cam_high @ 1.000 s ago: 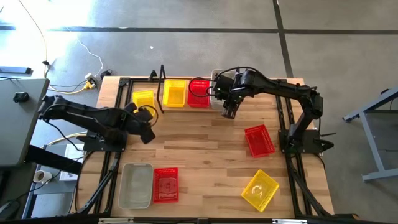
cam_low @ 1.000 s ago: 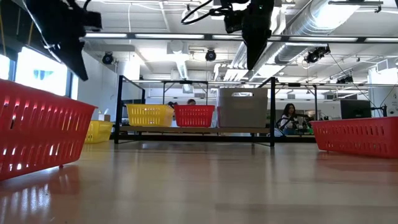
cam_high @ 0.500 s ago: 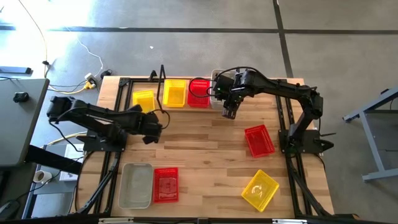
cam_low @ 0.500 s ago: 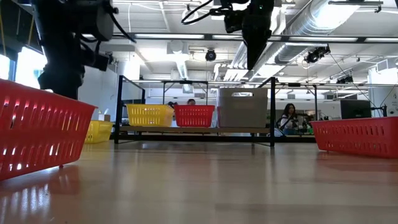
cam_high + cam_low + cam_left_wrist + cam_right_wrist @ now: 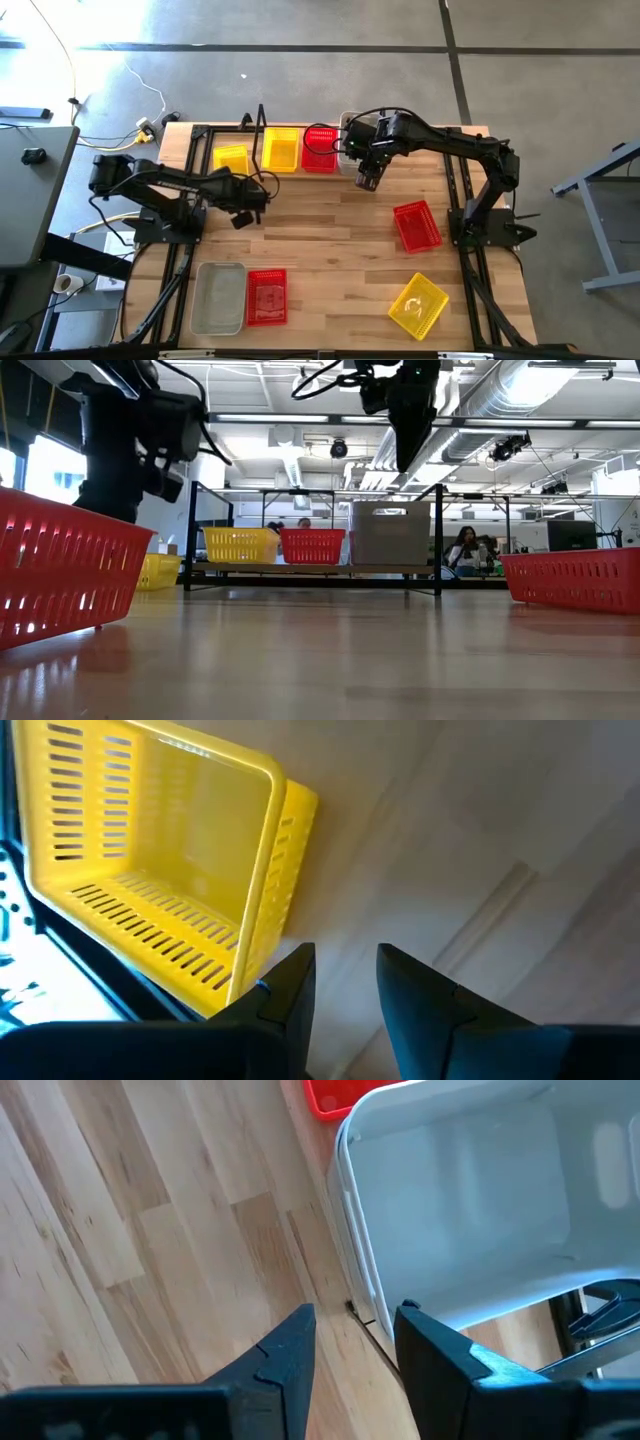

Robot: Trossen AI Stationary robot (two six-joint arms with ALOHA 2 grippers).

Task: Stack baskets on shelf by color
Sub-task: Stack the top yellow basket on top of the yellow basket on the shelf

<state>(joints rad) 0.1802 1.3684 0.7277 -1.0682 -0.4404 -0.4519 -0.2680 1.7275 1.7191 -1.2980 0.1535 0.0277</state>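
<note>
The counter (image 5: 330,240) holds the shelf (image 5: 262,128) along its far edge, w/ a yellow basket (image 5: 280,149), a red one (image 5: 319,150) and a grey one (image 5: 390,533) on it. The rest lie loose: a small yellow basket (image 5: 231,158) beside the shelf, a grey (image 5: 219,297) and red pair (image 5: 266,297) near the front, another red (image 5: 417,226) and yellow (image 5: 418,306) on the right.

Biggest change: the left arm has stretched inward across the counter over the last second; its end effector (image 5: 250,196) now hangs empty just in front of the small yellow basket, fingers slightly spread. Looks like it's lining up for a pick.

The right end effector (image 5: 367,181) hasn't budged, parted and empty beside the grey basket.
</note>
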